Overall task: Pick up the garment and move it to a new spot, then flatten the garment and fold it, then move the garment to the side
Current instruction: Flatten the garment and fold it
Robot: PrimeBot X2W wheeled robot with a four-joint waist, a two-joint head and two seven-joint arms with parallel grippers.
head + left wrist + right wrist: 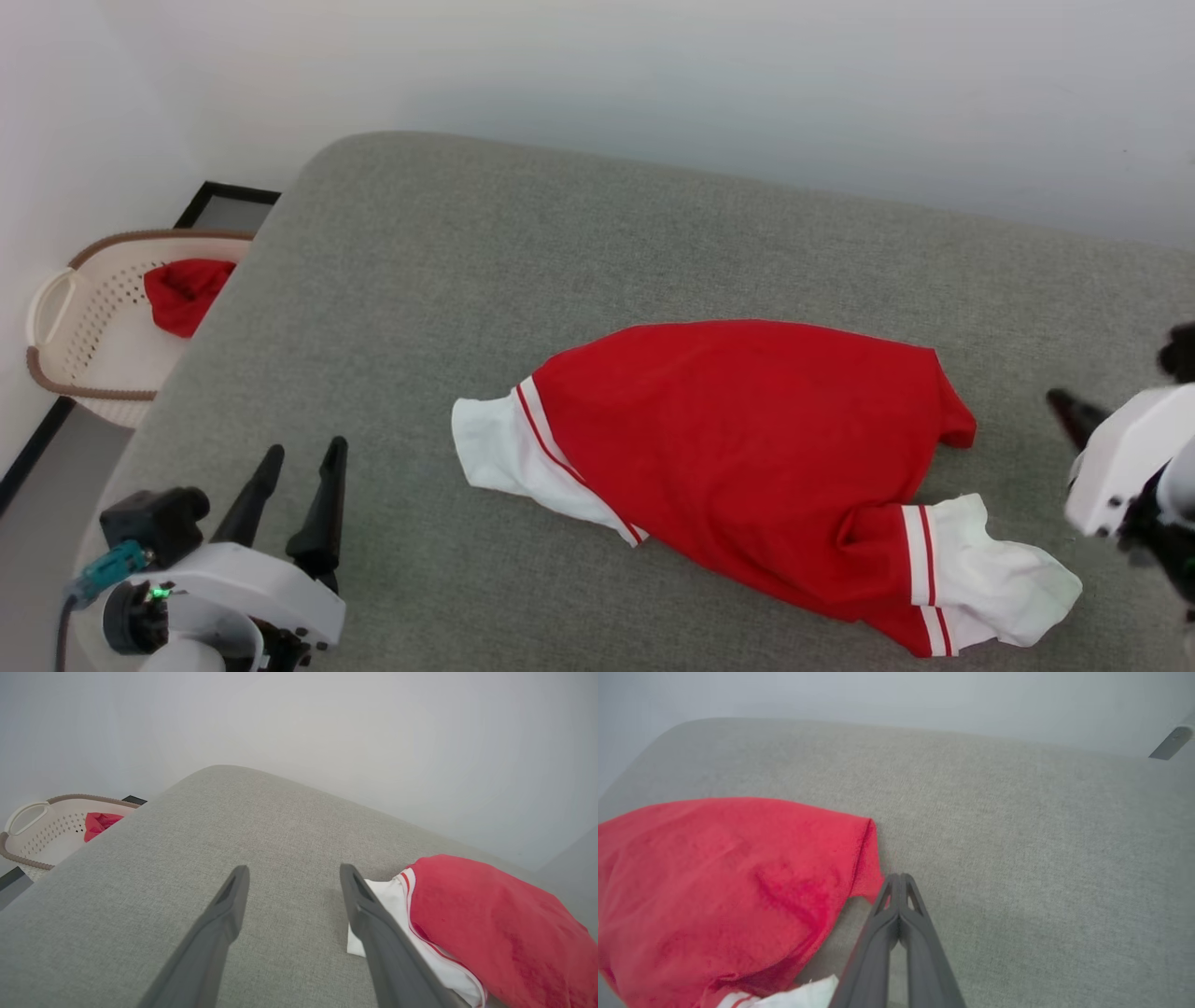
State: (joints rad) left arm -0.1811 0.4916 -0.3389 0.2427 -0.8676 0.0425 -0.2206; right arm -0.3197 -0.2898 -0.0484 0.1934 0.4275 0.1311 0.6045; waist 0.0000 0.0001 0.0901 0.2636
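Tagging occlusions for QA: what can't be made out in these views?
- Garment, head view: plain red side up; any print underneath is hidden by the cloth itself.
- Right gripper: the head view blurs it and its right edge cuts it off; the wrist view leaves unclear whether the shut fingers touch cloth.
- Basket, head view: partly behind the grey cushion; red cloth inside too small to identify.
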